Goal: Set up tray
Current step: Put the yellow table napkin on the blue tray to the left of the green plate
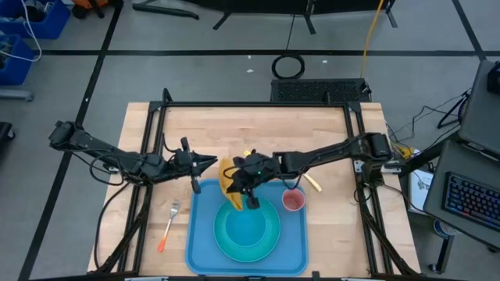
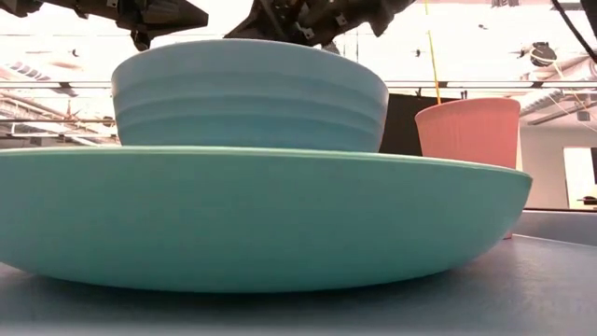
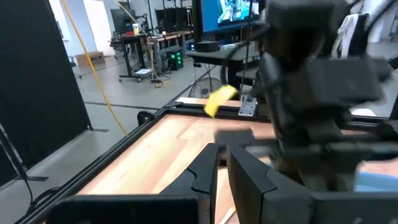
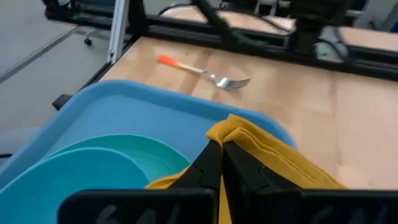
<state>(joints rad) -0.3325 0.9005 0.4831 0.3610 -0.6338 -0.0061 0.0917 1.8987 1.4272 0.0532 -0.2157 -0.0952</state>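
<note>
Right gripper (image 4: 219,163) is pinched tight on the yellow napkin (image 4: 273,158), holding it over the far rim of the blue tray (image 1: 201,226), just above the turquoise plate (image 1: 248,231) and the bowl (image 2: 250,95) stacked on it. Tray sits at the table's near edge, carrying 1 pink cup (image 1: 293,202) beside the plate, with the orange-handled fork (image 1: 168,226) lying off its left side. Left gripper (image 3: 222,171) hovers near the tray's far-left corner, fingers nearly together and empty.

No text, label or number is legible on anything here.
</note>
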